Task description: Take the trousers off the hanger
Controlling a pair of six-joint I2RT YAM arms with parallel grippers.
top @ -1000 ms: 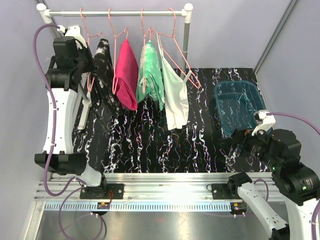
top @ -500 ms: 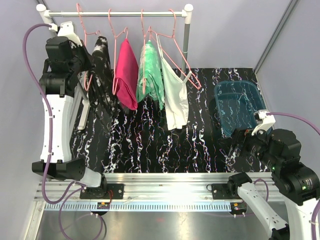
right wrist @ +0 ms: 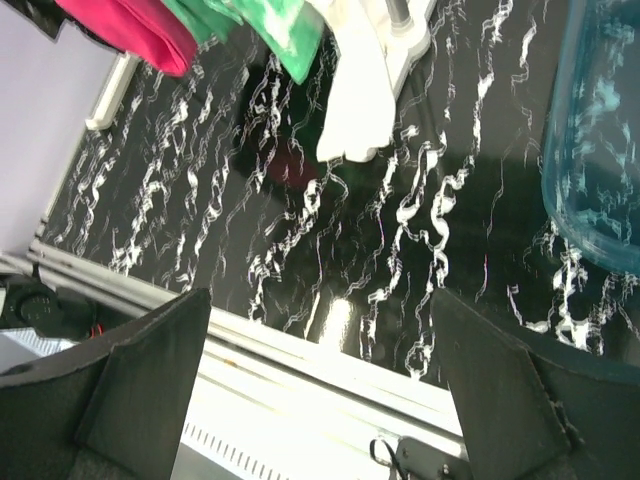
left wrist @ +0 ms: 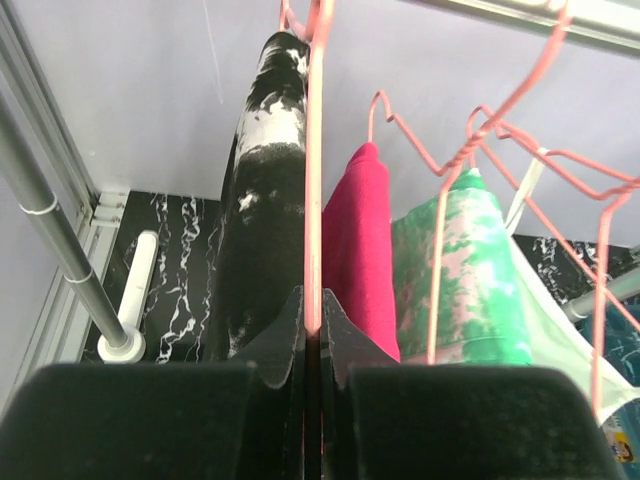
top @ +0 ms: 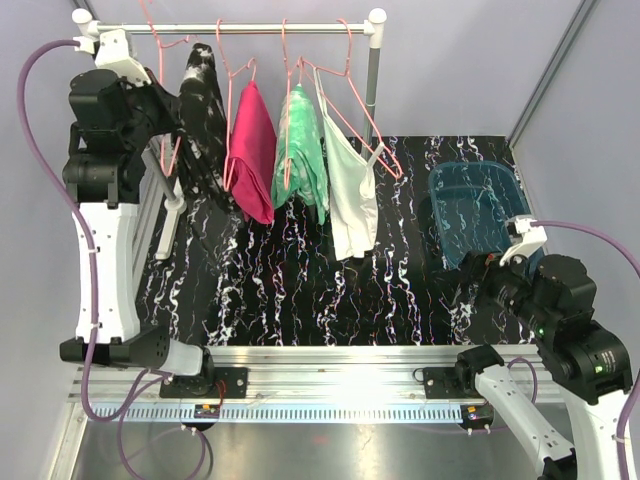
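The black-and-white trousers (top: 205, 110) hang on a pink wire hanger (top: 165, 60) at the left end of the rail (top: 270, 27). My left gripper (top: 158, 105) is high beside them and shut on the hanger's wire. In the left wrist view the wire (left wrist: 313, 180) runs straight up out of the closed left gripper (left wrist: 313, 312), with the trousers (left wrist: 262, 210) just left of it. Whether the hook is on the rail I cannot tell. My right gripper (top: 482, 272) is open and empty, low at the right; the right wrist view (right wrist: 320, 300) shows only table between its fingers.
A magenta garment (top: 252, 150), a green one (top: 300, 150) and a white top (top: 350, 190) hang on other pink hangers to the right. A blue bin (top: 478, 210) stands at the right of the marbled table (top: 300, 280). The rack's post (top: 374, 70) stands behind.
My left arm has risen and swung left, carrying the hanger and trousers up with it. The right arm has barely shifted.
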